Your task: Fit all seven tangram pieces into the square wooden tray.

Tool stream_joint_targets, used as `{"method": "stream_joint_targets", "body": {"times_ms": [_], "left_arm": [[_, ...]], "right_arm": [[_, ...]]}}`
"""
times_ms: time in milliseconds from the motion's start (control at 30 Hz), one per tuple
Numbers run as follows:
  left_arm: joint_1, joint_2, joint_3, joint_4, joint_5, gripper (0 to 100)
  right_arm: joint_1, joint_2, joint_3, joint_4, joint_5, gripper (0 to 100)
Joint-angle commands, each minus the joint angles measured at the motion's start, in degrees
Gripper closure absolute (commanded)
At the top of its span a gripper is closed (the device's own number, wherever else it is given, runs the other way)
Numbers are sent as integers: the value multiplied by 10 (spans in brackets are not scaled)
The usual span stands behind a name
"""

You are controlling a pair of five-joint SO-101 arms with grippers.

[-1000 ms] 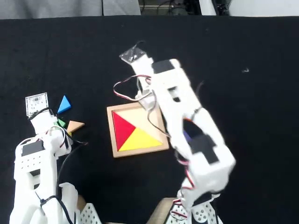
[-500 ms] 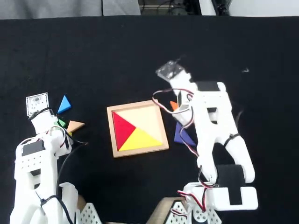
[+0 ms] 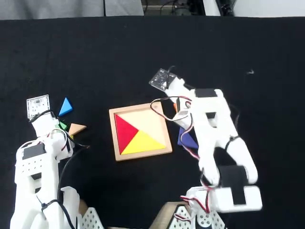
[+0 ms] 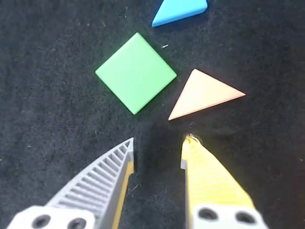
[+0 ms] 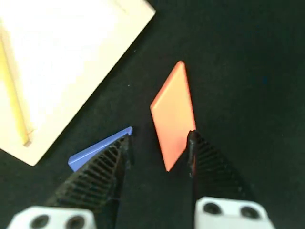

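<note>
Right wrist view: orange parallelogram (image 5: 174, 112) just ahead of spread right jaws, near end between tips, long axis pointing away. Left jaws spread.

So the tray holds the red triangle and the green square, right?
No: with the red triangle in the tray lies a yellow triangle, per the high view. The green square sits on the table, per the left wrist view.
</note>
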Motion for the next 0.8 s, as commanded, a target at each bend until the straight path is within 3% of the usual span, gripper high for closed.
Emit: {"method": "stream_joint_targets", "body": {"times_ms": [0,600,767], "left_arm": [[7,-9,-3,-11,-3,831],[7,-10,-3,-11,-3,831],[7,-10,-3,-11,-3,831]], "right_arm": [[1,44,-64,-5,4,804],[4,138,-80,-37,25,806],[6,154,-112,-25,25,878]]}}
